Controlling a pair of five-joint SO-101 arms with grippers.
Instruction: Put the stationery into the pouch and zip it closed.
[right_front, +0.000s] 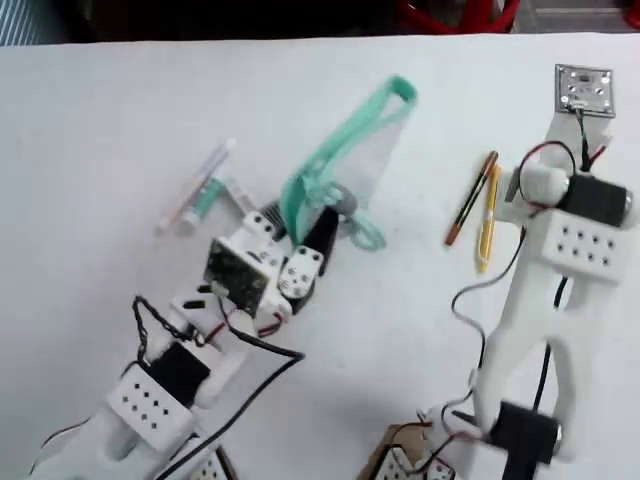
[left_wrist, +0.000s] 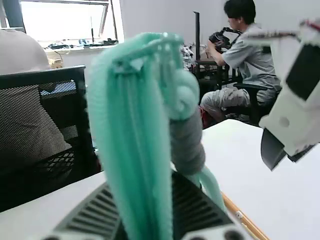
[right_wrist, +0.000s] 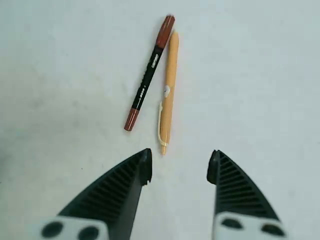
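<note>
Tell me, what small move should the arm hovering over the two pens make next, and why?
Probably lower the right gripper onto the slim yellow plastic pen and close. Its jaws stand open just short of that pen, which lies beside a brown-capped black marker, while the left gripper holds the clear teal-zipped pouch up.

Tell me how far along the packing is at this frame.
Nothing packed yet: the brown pen, yellow pen and three other items lie on the table. In hand: left tool grips the pouch; right tool hangs open over the pens. Left: loading everything, zipping.
</note>
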